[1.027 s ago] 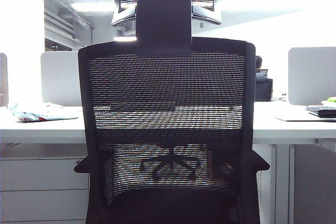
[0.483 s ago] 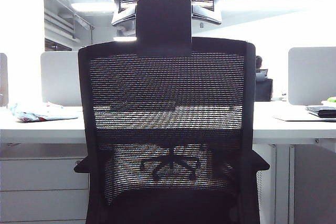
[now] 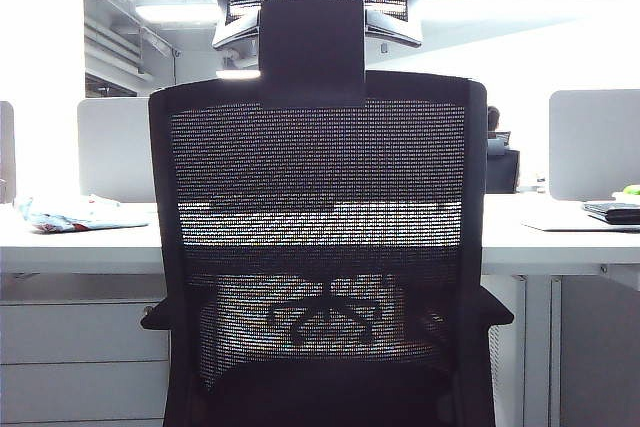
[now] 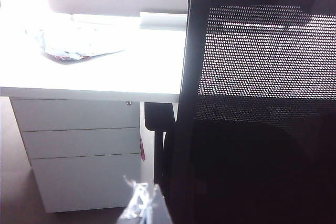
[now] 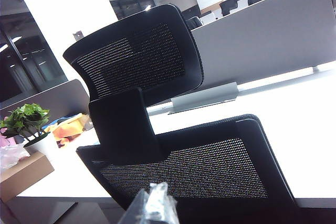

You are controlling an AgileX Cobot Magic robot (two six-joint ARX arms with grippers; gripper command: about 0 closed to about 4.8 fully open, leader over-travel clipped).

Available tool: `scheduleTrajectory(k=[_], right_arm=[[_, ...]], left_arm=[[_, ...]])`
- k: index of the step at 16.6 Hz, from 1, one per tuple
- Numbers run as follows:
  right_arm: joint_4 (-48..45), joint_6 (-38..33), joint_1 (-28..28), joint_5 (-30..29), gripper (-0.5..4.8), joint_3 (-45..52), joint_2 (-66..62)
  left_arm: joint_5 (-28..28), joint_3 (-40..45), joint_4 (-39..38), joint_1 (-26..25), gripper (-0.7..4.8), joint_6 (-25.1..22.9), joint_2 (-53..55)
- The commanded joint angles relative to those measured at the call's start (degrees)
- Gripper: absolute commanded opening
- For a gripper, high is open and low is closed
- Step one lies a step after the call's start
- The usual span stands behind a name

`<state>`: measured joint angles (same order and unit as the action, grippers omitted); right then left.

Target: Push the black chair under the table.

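Behind the black chair [image 3: 317, 247], both hands [image 4: 143, 205] [image 5: 152, 205] hover, closed and empty, table [image 3: 80, 237] ahead.

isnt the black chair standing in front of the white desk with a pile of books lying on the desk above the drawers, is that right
Not books. The left wrist view shows a crumpled plastic wrapper on the desk above the drawers. The rest holds: the black chair stands in front of the white desk. Left pincer and right pincer hover near its back.

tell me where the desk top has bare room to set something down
On the table, the front strip below the crumpled packet up to the black chair is bare, as is the stretch between the chair and the dark items at far right. The middle is blocked by the chair back. Both pincers hang behind the chair.
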<state>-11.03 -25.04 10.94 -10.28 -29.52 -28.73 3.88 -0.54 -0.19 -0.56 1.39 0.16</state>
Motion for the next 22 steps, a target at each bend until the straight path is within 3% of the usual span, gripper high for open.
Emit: scheduleTrajectory(k=[1, 22], right_arm=[[-0.74, 0.00, -0.02, -0.11, -0.05, -0.26, 0.15], [-0.74, 0.00, -0.02, -0.13, -0.05, -0.26, 0.17]], left_arm=[[-1.20, 0.02, 0.70, 0.07, -0.05, -0.94, 0.07], [-1.25, 0.02, 0.68, 0.07, -0.05, -0.96, 0.07]])
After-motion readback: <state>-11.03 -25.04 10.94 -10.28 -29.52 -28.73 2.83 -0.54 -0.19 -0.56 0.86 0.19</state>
